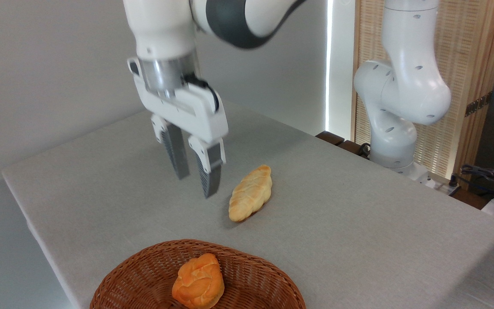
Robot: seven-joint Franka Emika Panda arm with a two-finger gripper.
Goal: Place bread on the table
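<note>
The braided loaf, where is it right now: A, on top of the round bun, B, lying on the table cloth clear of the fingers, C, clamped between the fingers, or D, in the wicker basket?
B: the braided loaf lies flat on the table, apart from the open fingers raised to its left.

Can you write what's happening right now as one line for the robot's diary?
gripper: open, empty, above table | bread: lying on table, right of gripper, apart | bun: in basket
</note>
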